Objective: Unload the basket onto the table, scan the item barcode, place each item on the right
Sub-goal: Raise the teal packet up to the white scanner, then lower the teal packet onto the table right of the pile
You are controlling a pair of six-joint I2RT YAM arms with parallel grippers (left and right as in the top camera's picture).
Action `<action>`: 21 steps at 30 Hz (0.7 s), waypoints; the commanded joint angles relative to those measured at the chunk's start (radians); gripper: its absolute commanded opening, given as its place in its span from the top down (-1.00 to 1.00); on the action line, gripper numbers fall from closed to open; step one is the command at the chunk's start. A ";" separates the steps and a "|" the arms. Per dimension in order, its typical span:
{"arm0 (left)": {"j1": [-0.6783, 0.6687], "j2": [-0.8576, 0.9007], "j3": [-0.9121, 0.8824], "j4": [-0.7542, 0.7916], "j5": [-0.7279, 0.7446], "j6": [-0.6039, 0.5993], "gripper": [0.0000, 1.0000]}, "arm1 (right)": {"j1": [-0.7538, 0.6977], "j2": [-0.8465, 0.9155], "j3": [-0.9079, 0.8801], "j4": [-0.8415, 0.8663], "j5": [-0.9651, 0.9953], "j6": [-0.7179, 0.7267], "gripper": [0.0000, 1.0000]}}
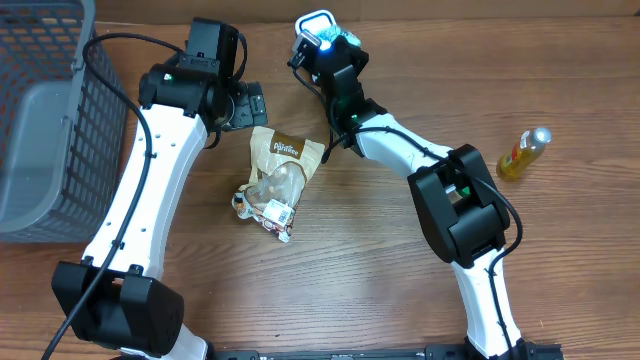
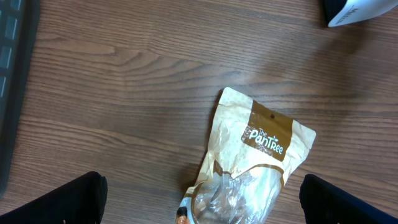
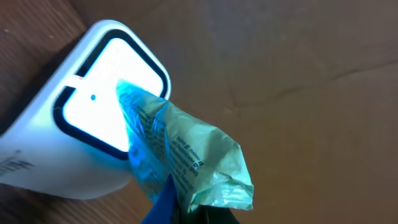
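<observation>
Holding a crumpled green packet (image 3: 186,155) pinched tight between its closed jaws, the right gripper (image 1: 337,48) sits near the far edge of the wooden worktop (image 1: 400,290), about midway along it. The packet is pressed up against the lit window of a white barcode scanner (image 3: 93,124); in the right wrist view its printed side lies across the lower right part of the glowing window, and the light tints the plastic blue there. From overhead the scanner (image 1: 316,25) shows as a bright white frame just beyond the gripper, right by the far edge. The left gripper (image 1: 245,105) has its jaws spread wide and grips nothing; in the left wrist view its two dark fingers (image 2: 62,202) stand at the bottom corners, with a brown snack pouch (image 2: 255,162) lying flat on the wood between them and apart from both. That pouch (image 1: 278,170) rests near the middle of the worktop, its brown label end toward the far edge and its clear, crinkled end toward the near edge. A grey mesh basket (image 1: 50,120) occupies the far left corner, and a small yellow bottle (image 1: 525,152) with a silver cap stands upright toward the right edge.
</observation>
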 commanded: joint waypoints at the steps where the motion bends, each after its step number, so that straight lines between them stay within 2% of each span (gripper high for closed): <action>1: -0.005 -0.012 0.017 0.000 -0.009 0.015 -1.00 | 0.006 -0.001 0.019 -0.033 -0.095 0.081 0.93; 4: -0.005 -0.012 0.017 0.000 -0.009 0.015 -1.00 | 0.006 -0.001 0.019 -0.067 -0.134 0.167 0.93; 8: -0.005 -0.012 0.017 0.000 -0.010 0.015 -1.00 | 0.006 -0.001 0.019 -0.090 -0.166 0.204 0.93; 13: -0.005 -0.012 0.017 0.000 -0.009 0.015 -0.99 | 0.003 -0.015 0.020 -0.003 -0.101 0.237 0.93; 17: -0.005 -0.012 0.017 0.000 -0.010 0.015 -0.99 | -0.007 -0.101 0.020 0.031 -0.080 0.386 0.93; 20: -0.005 -0.012 0.017 0.000 -0.009 0.015 -1.00 | -0.016 -0.197 0.020 -0.032 -0.123 0.533 0.93; 21: -0.005 -0.012 0.017 0.000 -0.009 0.015 -1.00 | -0.021 -0.260 0.020 -0.099 -0.124 0.631 0.93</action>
